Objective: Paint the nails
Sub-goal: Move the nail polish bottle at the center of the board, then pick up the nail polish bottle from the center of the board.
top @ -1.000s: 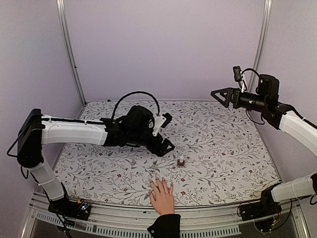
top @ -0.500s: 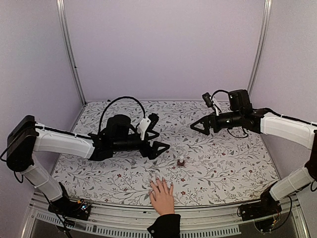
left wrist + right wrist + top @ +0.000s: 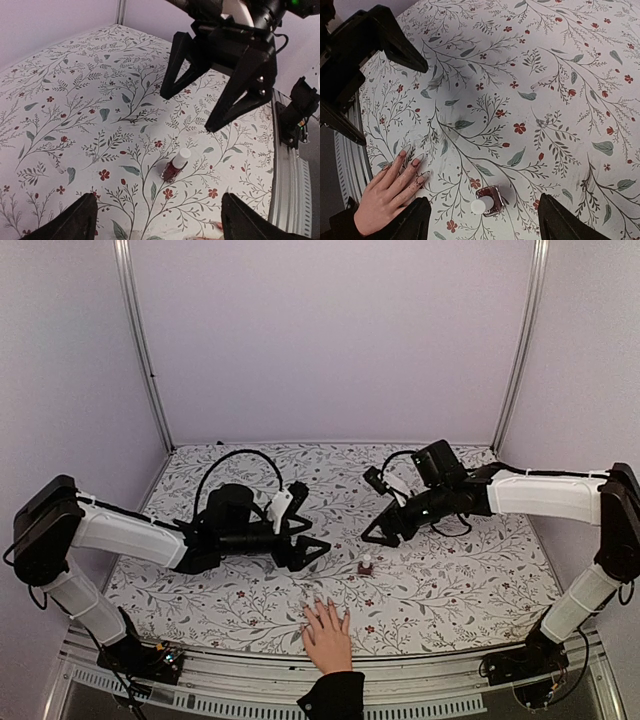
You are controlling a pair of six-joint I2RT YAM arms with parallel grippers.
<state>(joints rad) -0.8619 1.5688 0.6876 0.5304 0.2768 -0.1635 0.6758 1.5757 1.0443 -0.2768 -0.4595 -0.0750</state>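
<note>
**A:** Top cam first. What changes?

**B:** The right gripper (image 3: pixel 372 536) was high by the right wall. Now it is low, just behind the nail polish bottle (image 3: pixel 366 565). The left gripper (image 3: pixel 312 551) draws back a little and faces the bottle from the other side. Bottle and human hand (image 3: pixel 326 633) do not move.

**A:** Left wrist cam?

**B:** Left gripper fingers are wide apart, nothing btw them. The bottle stands upright on the floral cloth (image 3: pixel 75 100), white cap (image 3: pixel 184 154) on.

**A:** Right wrist cam?

**B:** Right gripper is also spread and empty. The bottle is below it, not touched. The nails (image 3: pixel 417 159) lie near the front edge, beside the bottle. I see no clear polish on them.

**A:** Meaning?

**B:** Prob. both arms go for the bottle first, to open it. Painting is not yet begun.
</note>
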